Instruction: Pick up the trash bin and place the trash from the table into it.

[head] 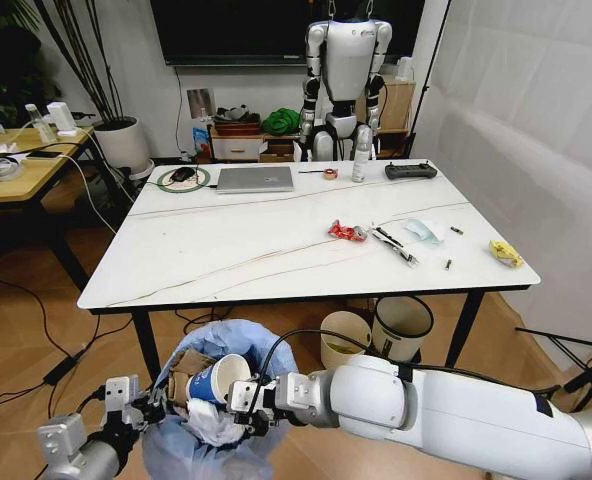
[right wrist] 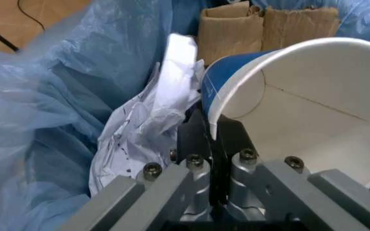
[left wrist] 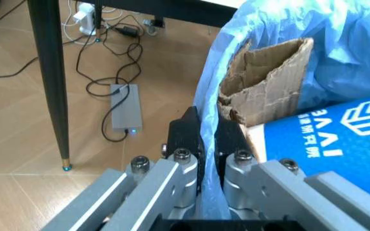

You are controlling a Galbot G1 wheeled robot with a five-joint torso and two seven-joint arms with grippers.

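Note:
The trash bin (head: 216,440), lined with a light-blue bag, hangs low in front of the table (head: 226,260). My left gripper (head: 148,410) is shut on its bag rim (left wrist: 207,130). My right gripper (head: 248,402) is shut on the rim of a blue paper cup (head: 219,380), which lies on its side over the bin's mouth (right wrist: 300,101). Inside the bin are a brown cardboard box (left wrist: 262,91) and crumpled white tissues (right wrist: 152,115). On the table's right part lie a red wrapper (head: 346,231), a light-blue mask (head: 424,231) and a yellow scrap (head: 505,253).
A silver laptop (head: 255,179), a black controller (head: 410,171) and a bottle (head: 359,160) stand along the table's far edge. A cream bucket (head: 344,338) and a white bin (head: 402,325) sit under it. A wooden table (head: 16,165) is at the left.

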